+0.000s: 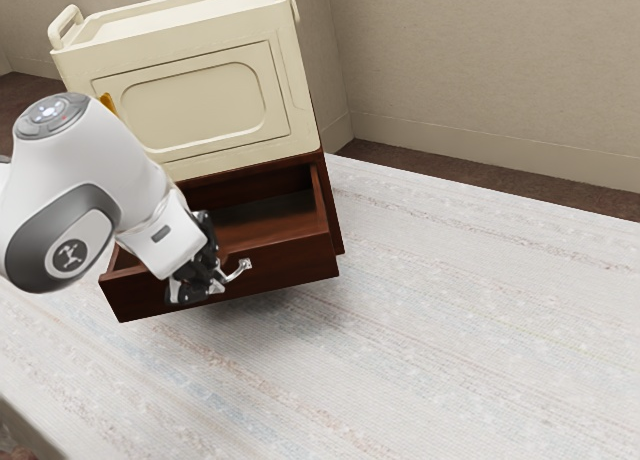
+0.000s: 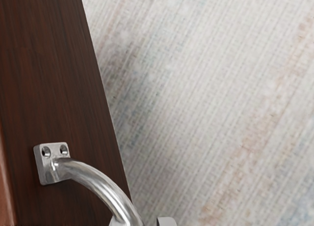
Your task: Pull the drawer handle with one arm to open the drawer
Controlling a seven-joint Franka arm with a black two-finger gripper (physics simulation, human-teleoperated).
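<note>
Currently arm (image 1: 90,195) enters at exterior view's left; claw (image 1: 211,280) sits at handle (image 1: 242,267), left of centre, probably for outward pull. Can't tell if it's apart or clamped. Drawer (image 1: 290,263) stands open, centre-left.

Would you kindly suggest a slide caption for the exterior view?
Franka gripper at the metal handle of an open brown drawer below a cream cabinet.

The box (image 1: 195,102) sits on the cabinet (image 1: 329,208), the handle (image 1: 238,271) on the front of the drawer (image 1: 290,264).
</note>
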